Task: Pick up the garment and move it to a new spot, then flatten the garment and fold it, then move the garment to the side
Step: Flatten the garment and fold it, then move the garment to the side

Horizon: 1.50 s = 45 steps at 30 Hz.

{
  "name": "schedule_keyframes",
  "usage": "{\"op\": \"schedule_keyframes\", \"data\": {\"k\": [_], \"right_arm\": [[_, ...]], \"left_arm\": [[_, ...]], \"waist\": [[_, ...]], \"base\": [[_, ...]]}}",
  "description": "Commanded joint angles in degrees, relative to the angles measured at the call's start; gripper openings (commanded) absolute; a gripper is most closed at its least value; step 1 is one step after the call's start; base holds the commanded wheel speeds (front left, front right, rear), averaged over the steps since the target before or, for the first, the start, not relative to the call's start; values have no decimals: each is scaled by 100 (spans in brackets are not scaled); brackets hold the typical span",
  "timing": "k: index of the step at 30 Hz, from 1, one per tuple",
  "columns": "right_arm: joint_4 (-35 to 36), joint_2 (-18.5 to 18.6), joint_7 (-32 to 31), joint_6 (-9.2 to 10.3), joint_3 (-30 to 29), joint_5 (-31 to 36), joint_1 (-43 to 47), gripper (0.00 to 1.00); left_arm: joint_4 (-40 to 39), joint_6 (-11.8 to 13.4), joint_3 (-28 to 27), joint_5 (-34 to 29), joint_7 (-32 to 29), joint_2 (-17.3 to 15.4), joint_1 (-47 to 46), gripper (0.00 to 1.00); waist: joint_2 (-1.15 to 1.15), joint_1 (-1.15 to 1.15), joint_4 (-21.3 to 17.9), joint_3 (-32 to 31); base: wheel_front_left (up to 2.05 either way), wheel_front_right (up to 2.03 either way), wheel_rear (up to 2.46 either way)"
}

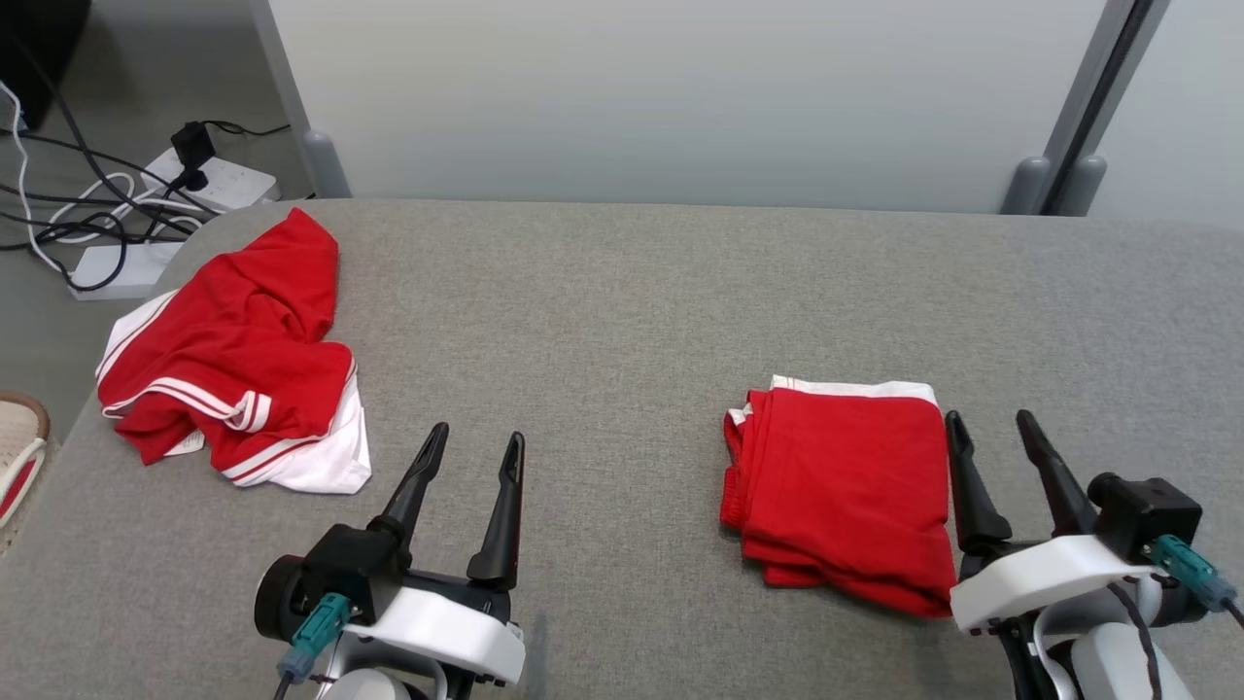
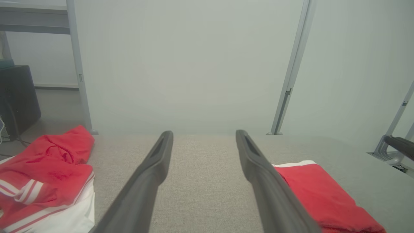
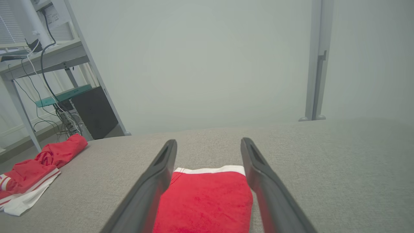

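A red garment (image 1: 841, 491) with a white band lies folded into a neat rectangle on the right of the grey table (image 1: 622, 292). My right gripper (image 1: 989, 417) hovers open just right of it, empty; in the right wrist view the folded garment (image 3: 207, 200) lies below the open right gripper (image 3: 209, 141). A second red and white striped garment (image 1: 233, 379) lies crumpled at the table's far left. My left gripper (image 1: 479, 434) stands open and empty to its right, with the crumpled garment (image 2: 45, 171) left of the left gripper (image 2: 203, 132) and the folded garment (image 2: 323, 194) to the right.
Power strips and tangled cables (image 1: 146, 209) lie on the floor beyond the table's left corner. A shoe (image 1: 19, 452) shows at the left edge. A pale partition wall (image 1: 680, 97) with grey posts stands behind the table. A dark box (image 3: 93, 111) and shelving stand far left.
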State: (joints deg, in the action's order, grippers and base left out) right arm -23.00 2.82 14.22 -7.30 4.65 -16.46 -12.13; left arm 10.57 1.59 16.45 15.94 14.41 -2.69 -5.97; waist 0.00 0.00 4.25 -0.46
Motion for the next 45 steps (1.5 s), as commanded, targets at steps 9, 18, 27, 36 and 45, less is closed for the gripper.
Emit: {"op": "schedule_keyframes", "data": {"k": [9,18,27,36,45], "right_arm": [[710,6,77,-19,-266,436,459,100],[1018,82,77,-19,-415,316,1033,100],[1175,96,77,-19,-439,260,1275,100],[1225,101,77,-19,-367,268,1303,100],[1281,123,78,-19,-322,253,1339,100]], "left_arm": [[-219,68,-302,51,59,-19,49,100],[-298,-5,-322,9,59,-19,209,100],[-312,-48,-399,-85,59,-19,300,100],[-247,-76,-451,-132,59,-19,331,100],[-198,-70,-479,-125,59,-19,337,100]], "waist": [[0,0,-422,-93],[0,0,-476,-104],[0,0,-442,-95],[0,0,-395,-99],[0,0,-357,-90]], "base": [[0,0,0],[0,0,0],[0,0,0],[0,0,0],[0,0,0]]}}
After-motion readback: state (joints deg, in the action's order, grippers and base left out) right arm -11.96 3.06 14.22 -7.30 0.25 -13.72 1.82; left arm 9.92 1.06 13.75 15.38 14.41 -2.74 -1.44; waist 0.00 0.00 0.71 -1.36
